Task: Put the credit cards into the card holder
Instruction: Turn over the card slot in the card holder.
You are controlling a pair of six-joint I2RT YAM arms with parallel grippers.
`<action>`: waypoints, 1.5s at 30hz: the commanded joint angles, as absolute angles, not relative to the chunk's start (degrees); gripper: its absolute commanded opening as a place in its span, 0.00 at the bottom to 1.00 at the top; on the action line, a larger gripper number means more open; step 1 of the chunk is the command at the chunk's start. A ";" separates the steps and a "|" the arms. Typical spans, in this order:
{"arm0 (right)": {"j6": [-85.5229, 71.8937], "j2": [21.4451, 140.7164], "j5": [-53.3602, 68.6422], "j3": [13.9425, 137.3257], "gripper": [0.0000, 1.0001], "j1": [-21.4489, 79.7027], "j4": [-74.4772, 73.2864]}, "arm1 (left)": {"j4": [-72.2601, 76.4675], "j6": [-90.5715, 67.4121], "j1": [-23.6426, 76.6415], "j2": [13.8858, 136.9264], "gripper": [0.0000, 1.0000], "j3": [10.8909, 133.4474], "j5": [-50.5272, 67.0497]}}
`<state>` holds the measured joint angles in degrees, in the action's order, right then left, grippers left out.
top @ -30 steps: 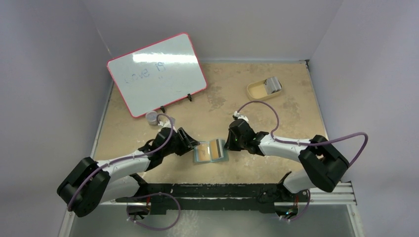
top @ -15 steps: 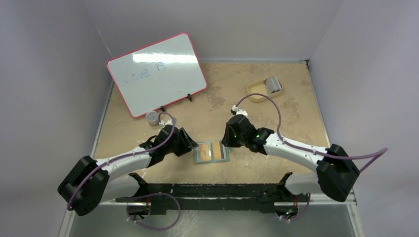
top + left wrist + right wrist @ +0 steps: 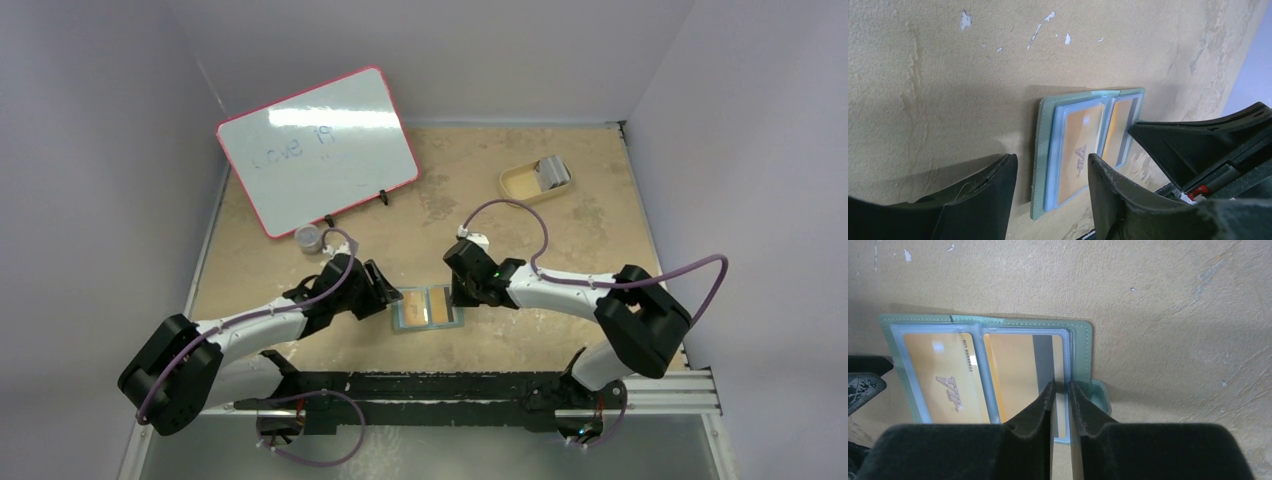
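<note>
The card holder [image 3: 428, 308] lies open and flat on the table between both arms, grey-green outside [image 3: 1080, 350] with light blue pockets. A gold credit card marked VIP [image 3: 945, 380] fills its left pocket. A second gold card with a grey stripe [image 3: 1015, 370] sits in the right pocket. My right gripper [image 3: 1061, 385] points down at the right pocket's outer edge. Its fingers are almost together with a thin slit between them and nothing in it. My left gripper [image 3: 1050, 157] stands open, low at the holder's left edge [image 3: 1037, 150], holding nothing.
A red-framed whiteboard [image 3: 318, 148] leans at the back left, with a small grey cup [image 3: 309, 237] below it. A tan tray [image 3: 518, 185] holding a grey item [image 3: 552, 172] sits at the back right. The right gripper's black body [image 3: 1208, 145] shows in the left wrist view.
The holder's right flap, partly raised a second ago, now lies flat. My right gripper has stayed over the right pocket. The left jaws have widened slightly.
</note>
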<state>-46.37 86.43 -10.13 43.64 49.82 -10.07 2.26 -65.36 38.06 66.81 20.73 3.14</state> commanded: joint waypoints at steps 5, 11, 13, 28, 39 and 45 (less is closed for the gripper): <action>-48.65 87.97 -13.26 40.29 0.14 49.92 -9.41 | 8.90 -66.91 38.36 65.61 0.55 18.85 5.85; -48.69 88.59 -12.36 39.38 0.14 49.85 -7.73 | 21.27 -70.97 38.41 67.20 0.53 14.53 9.85; -48.65 88.68 -12.22 39.12 0.14 49.85 -7.54 | 24.17 -72.06 38.40 67.64 0.49 13.88 10.81; -48.49 88.33 -12.28 39.30 0.13 49.92 -7.31 | 27.71 -72.82 38.37 68.68 0.17 13.61 11.57; -47.38 85.29 -13.41 41.80 0.23 49.94 -8.87 | 27.89 -71.97 38.35 68.94 0.00 14.47 11.81; -45.42 76.26 -8.97 43.51 0.41 50.00 -8.11 | 23.36 -70.27 38.41 67.41 0.00 15.81 10.40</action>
<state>-47.18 82.39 -10.72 41.54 49.82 -7.86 24.18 -72.20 38.06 68.86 13.61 10.96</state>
